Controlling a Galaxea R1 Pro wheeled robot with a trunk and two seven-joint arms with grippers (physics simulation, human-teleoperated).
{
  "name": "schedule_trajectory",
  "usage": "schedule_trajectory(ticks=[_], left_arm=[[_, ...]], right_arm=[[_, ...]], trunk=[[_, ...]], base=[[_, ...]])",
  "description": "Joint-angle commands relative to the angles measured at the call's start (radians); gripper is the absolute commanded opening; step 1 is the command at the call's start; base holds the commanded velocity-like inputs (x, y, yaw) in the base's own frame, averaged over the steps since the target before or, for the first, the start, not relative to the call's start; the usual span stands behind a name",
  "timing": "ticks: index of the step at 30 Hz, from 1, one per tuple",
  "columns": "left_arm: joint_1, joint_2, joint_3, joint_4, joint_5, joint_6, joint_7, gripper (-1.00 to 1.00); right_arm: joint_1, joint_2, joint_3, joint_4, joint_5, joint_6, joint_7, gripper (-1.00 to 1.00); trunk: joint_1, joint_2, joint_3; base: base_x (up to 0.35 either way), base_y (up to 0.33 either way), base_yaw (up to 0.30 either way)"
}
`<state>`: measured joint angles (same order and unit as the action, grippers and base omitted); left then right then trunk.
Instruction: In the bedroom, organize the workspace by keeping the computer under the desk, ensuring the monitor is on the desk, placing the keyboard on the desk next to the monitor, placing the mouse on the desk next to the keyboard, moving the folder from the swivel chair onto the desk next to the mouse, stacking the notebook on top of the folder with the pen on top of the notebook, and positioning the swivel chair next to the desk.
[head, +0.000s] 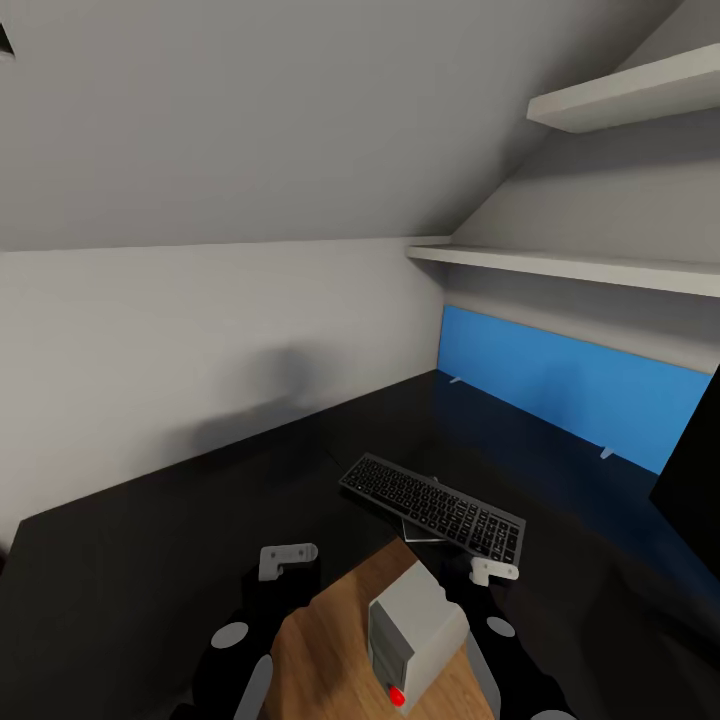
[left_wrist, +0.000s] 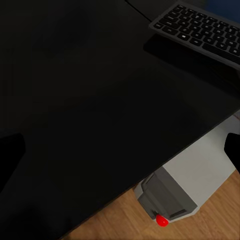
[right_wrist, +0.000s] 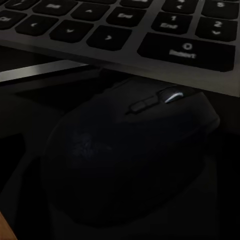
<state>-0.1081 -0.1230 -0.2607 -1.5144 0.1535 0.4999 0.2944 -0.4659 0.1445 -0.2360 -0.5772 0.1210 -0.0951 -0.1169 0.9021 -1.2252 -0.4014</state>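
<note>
The keyboard (head: 430, 505) (left_wrist: 200, 30) lies slantwise on the black desk (head: 150, 560). The black mouse (right_wrist: 130, 160) sits very close in the right wrist view, just before the keyboard's (right_wrist: 125, 30) near edge. My right gripper (head: 493, 572) hovers at that near edge; its fingers are lost in the dark. Beside the desk's front cutout my left gripper (head: 288, 562) is open, with fingers (left_wrist: 10, 155) wide apart over bare desk (left_wrist: 90, 110). The grey computer (head: 415, 625) (left_wrist: 185, 185) stands on the floor below the cutout. The monitor's (head: 692, 480) black edge shows at the right.
A bright blue panel (head: 560, 385) stands upright along the desk's back right. Two pale shelves (head: 580, 265) (head: 630, 95) hang above it under the sloped wall. Light-wood floor (head: 330, 640) shows in the cutout around the tower.
</note>
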Motion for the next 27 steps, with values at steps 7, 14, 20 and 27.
schedule_trajectory(ticks=[7, 14, 20, 27], left_arm=[[-0.001, 0.000, -0.002, -0.001, 0.011, 0.003, 0.009, 1.00], [-0.001, 0.000, -0.002, -0.001, 0.011, 0.003, 0.009, 1.00], [-0.001, 0.000, -0.002, -0.001, 0.011, 0.003, 0.009, 1.00], [-0.001, 0.000, -0.002, -0.001, 0.011, 0.003, 0.009, 1.00]], right_arm=[[0.000, 0.001, -0.008, 0.007, -0.001, 0.001, 0.003, 1.00], [0.000, 0.001, -0.008, 0.007, -0.001, 0.001, 0.003, 1.00], [0.000, 0.001, -0.008, 0.007, -0.001, 0.001, 0.003, 1.00], [0.000, 0.001, -0.008, 0.007, -0.001, 0.001, 0.003, 1.00]], trunk=[[0.000, -0.001, -0.001], [0.000, -0.001, -0.001], [0.000, -0.001, -0.001], [0.000, -0.001, -0.001]], base=[[0.000, 0.000, 0.000], [0.000, 0.000, 0.000], [0.000, 0.000, 0.000], [0.000, 0.000, 0.000]])
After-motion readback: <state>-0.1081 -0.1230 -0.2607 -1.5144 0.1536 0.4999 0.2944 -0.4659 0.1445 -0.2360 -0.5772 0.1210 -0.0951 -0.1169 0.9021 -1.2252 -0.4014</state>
